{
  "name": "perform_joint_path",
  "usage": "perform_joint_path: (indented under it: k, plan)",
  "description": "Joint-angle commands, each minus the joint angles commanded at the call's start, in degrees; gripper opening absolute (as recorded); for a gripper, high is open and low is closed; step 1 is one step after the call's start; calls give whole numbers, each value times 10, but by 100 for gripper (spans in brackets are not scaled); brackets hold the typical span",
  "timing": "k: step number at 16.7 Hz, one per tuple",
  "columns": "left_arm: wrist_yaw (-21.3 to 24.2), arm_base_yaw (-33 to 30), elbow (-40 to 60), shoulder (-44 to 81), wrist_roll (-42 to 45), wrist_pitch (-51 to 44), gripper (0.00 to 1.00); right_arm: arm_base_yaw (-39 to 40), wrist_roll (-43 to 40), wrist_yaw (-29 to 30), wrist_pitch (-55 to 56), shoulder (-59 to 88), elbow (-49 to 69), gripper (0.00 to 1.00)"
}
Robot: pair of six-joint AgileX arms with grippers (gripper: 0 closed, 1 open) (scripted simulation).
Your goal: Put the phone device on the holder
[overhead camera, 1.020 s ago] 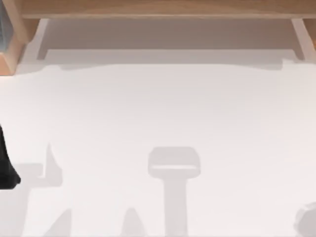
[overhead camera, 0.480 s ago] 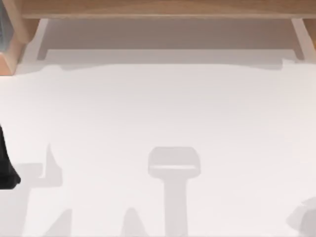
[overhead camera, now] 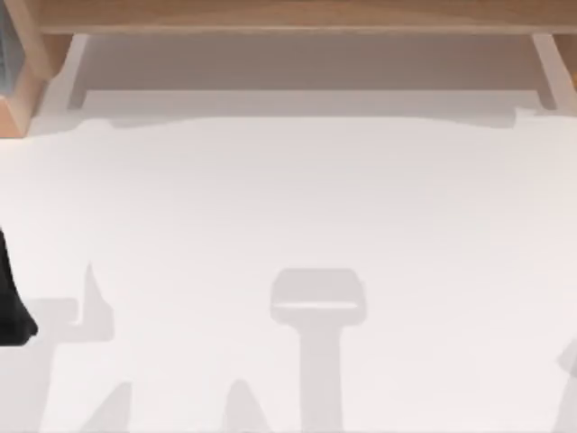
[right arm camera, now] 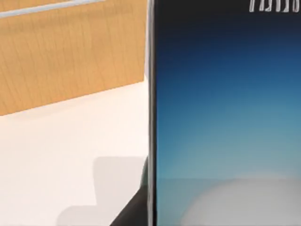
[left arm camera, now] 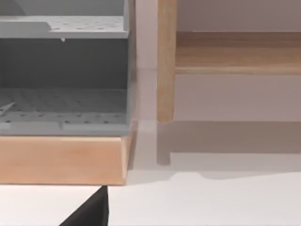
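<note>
The phone device (right arm camera: pixel 225 117) sits right before the right wrist camera, its blue screen upright above the white table (overhead camera: pixel 288 198). It looks thin, rigid, slick and breakable, so clamp its silver side edges. Whether either gripper holds it, I cannot tell.

On the worktop (overhead camera: pixel 288 198), the soft grey shadow (overhead camera: pixel 568 361) at the top view's lower right corner has changed; a second ago it was a rounded blot cut off by the right edge; half a second ago it had spread higher and wider, with its top edge farther from the corner. Now it has slid almost off the right edge, leaving a thin slanted sliver against the border; the pale surface it covered before lies bare.
</note>
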Motion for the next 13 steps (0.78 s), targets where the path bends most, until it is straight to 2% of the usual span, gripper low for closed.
perform_joint_path:
  k: [7, 13]
  plan:
    - [0, 0, 0, 0, 0, 0, 100, -2, 25, -7, 20, 27, 6, 0]
    - [0, 0, 0, 0, 0, 0, 100, -2, 25, -7, 20, 27, 6, 45]
